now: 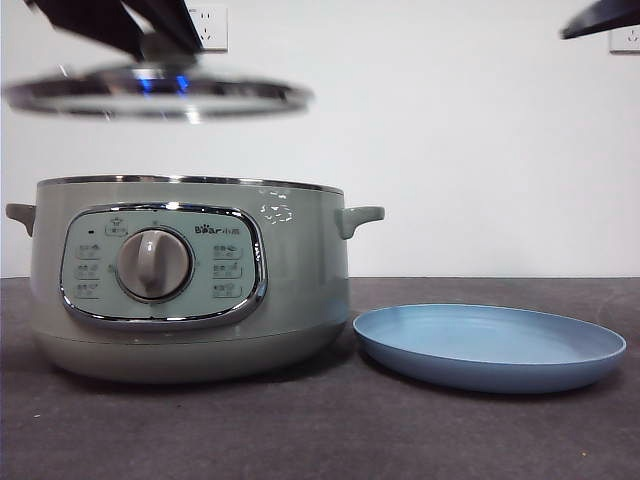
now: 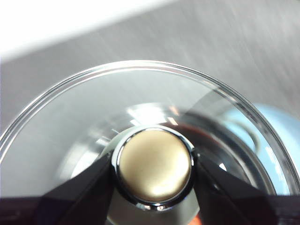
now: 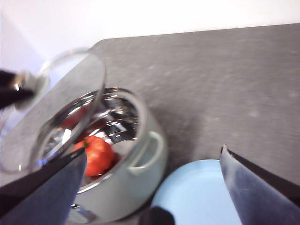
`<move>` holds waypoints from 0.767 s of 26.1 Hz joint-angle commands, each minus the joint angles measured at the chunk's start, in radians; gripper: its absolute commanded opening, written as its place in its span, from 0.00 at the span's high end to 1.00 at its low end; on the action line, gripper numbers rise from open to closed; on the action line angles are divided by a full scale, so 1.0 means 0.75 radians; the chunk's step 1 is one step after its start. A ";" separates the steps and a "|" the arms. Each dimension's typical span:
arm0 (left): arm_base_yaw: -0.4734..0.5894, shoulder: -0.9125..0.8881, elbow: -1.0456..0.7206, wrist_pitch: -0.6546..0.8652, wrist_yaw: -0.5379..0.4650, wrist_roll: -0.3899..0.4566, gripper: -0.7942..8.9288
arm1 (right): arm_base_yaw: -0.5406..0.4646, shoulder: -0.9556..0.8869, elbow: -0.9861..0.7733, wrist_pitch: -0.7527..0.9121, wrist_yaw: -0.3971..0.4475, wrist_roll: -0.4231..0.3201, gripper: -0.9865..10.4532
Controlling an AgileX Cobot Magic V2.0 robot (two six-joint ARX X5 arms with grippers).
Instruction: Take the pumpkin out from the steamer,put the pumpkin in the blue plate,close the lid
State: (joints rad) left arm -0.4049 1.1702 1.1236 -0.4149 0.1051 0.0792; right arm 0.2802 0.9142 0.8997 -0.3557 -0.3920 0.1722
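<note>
The sage-green steamer (image 1: 190, 280) stands open at the table's left. Inside it, seen only in the right wrist view, lies the orange-red pumpkin (image 3: 97, 154). The glass lid (image 1: 160, 95) hangs level a little above the steamer's rim. My left gripper (image 2: 154, 168) is shut on the lid's knob (image 2: 154, 164) and shows in the front view as a dark arm (image 1: 165, 40) at the top left. The blue plate (image 1: 490, 345) lies empty to the right of the steamer. My right gripper (image 3: 153, 151) is open, high up at the right.
The table (image 1: 320, 430) is dark grey, with a white wall close behind it. The right arm shows in the front view only as a black tip (image 1: 600, 18) at the top right corner. The steamer's side handle (image 1: 358, 216) sticks out towards the plate.
</note>
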 commanded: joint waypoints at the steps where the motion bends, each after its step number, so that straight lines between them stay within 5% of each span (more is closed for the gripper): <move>1: -0.002 -0.111 0.014 0.055 -0.079 0.015 0.93 | 0.116 0.077 0.037 0.052 -0.001 0.011 0.50; 11: -0.002 -0.442 0.014 -0.050 -0.469 0.022 0.93 | 0.456 0.567 0.417 -0.054 0.003 -0.108 0.44; 18: -0.002 -0.594 0.014 -0.140 -0.728 0.042 0.93 | 0.572 0.996 0.934 -0.455 0.011 -0.245 0.44; 20: -0.002 -0.623 0.014 -0.161 -0.785 0.053 0.93 | 0.609 1.153 1.129 -0.598 0.086 -0.285 0.44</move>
State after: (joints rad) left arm -0.4049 0.7132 1.1236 -0.5770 -0.4816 0.1020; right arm 0.7319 1.7557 1.7210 -0.7963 -0.3328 -0.0082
